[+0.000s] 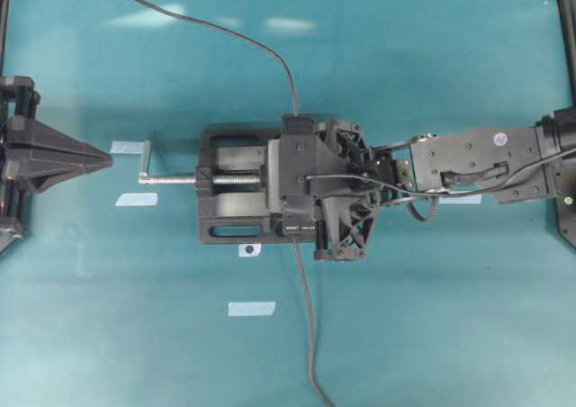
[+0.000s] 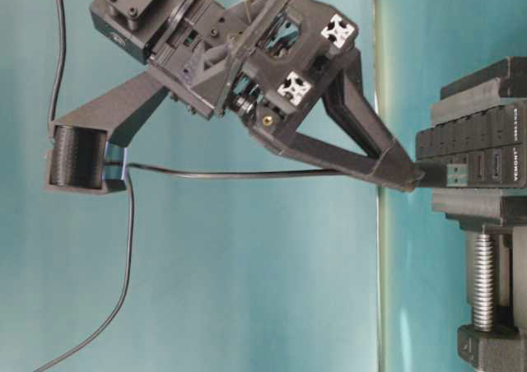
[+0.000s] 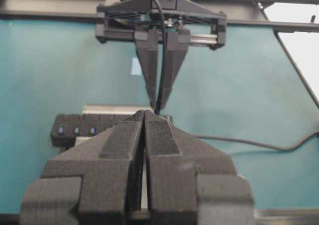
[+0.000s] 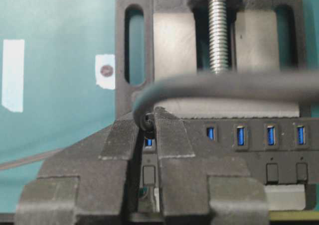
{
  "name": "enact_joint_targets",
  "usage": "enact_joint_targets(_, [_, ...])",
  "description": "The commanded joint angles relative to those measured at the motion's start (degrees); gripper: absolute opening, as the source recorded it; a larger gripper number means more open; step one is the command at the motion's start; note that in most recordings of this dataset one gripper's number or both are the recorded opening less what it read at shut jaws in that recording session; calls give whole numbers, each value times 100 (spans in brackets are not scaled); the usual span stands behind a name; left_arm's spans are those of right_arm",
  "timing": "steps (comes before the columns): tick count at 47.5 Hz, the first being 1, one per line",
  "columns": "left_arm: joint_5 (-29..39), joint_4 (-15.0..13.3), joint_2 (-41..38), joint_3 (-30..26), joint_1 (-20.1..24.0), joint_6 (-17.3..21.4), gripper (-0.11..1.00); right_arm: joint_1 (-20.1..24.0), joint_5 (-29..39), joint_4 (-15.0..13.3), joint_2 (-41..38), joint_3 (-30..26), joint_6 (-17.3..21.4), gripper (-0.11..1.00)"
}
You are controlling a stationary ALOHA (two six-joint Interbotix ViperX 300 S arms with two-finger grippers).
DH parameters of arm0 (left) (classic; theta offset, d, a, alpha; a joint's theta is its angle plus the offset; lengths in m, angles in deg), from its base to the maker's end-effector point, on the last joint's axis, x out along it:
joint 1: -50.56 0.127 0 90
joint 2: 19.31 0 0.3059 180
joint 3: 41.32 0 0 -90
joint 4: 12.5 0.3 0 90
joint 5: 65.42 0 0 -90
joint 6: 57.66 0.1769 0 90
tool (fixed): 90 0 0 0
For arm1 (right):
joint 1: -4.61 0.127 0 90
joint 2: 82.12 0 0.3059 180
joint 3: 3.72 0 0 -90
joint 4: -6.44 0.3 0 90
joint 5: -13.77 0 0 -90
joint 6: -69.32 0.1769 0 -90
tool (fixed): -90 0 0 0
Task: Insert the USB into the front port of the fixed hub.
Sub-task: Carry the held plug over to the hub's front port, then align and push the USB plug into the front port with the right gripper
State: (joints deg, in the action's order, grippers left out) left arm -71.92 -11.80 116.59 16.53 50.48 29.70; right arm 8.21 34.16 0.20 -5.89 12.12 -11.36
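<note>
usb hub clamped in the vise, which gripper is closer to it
Right. The right gripper is directly over the hub, its fingers pinching the USB at the end port. The left gripper sits shut at the table's left edge, beyond the vise handle.

A robotics lab bench: teal tabletop (image 1: 432,317), tape markers (image 1: 251,309), black vise (image 1: 236,186).
</note>
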Motion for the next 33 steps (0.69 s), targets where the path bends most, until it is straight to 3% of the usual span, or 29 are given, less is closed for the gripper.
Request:
enact_joint_targets(1, [-35, 9, -26, -62, 9, -9, 0, 70, -18, 26, 88, -35, 70, 6])
enact_joint_targets(33, [-35, 18, -35, -70, 9, -9, 0, 70, -79, 62, 9, 18, 70, 6])
